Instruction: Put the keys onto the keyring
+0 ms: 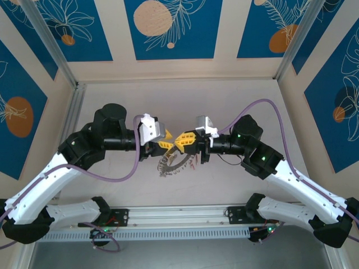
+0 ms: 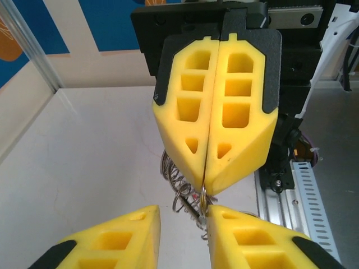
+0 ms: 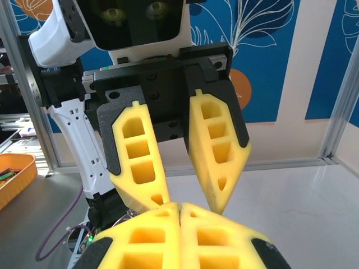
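Right gripper [image 1: 180, 140] and left gripper [image 1: 170, 141] meet tip to tip, with the keyring [image 1: 174, 163] just beneath them. From the left wrist, the right jaws are shut, pinching a keyring loop; the left jaws stand part-open and empty, flanking that loop. From the right wrist, the same gap shows opposite. Closing should be slow and centred, or the wire may slip.

Around me: beige walls [image 1: 225, 28] with blue floral panels [image 1: 190, 42], aluminium corner posts [image 1: 50, 45], pale table [image 1: 179, 101], slotted rail [image 1: 168, 232] along its near edge.
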Available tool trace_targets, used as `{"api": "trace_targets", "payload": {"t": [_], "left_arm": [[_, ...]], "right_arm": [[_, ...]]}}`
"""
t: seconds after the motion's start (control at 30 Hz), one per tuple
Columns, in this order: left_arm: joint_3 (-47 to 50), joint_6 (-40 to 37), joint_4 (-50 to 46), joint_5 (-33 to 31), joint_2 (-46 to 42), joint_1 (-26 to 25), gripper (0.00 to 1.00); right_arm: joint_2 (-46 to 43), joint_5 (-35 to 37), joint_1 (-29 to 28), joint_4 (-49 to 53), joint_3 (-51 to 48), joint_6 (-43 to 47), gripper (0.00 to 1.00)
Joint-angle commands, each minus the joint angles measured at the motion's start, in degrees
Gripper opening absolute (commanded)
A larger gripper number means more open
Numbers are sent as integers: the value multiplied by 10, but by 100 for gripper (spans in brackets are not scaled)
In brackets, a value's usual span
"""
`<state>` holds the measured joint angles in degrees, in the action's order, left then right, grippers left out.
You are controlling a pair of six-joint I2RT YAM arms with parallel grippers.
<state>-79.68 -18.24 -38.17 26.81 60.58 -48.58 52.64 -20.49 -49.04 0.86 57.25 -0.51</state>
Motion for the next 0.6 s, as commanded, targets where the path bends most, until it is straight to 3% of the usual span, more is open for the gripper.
{"api": "trace_targets", "payload": {"t": [0.0, 0.23, 0.3, 0.37, 0.57], "left_arm": [[-10, 13, 13, 41, 4, 8, 28], [-13, 13, 11, 60, 12, 8, 27], [-13, 13, 11, 61, 14, 9, 18], [-12, 14, 14, 63, 14, 10, 2], [-6, 21, 27, 68, 4, 21, 0]], "right_arm": [[2, -14, -1, -33, 18, -9, 0], [7, -16, -2, -39, 17, -11, 0], [8, -18, -2, -41, 18, -11, 0], [9, -19, -2, -40, 19, -10, 0], [6, -19, -1, -34, 17, -8, 0]]}}
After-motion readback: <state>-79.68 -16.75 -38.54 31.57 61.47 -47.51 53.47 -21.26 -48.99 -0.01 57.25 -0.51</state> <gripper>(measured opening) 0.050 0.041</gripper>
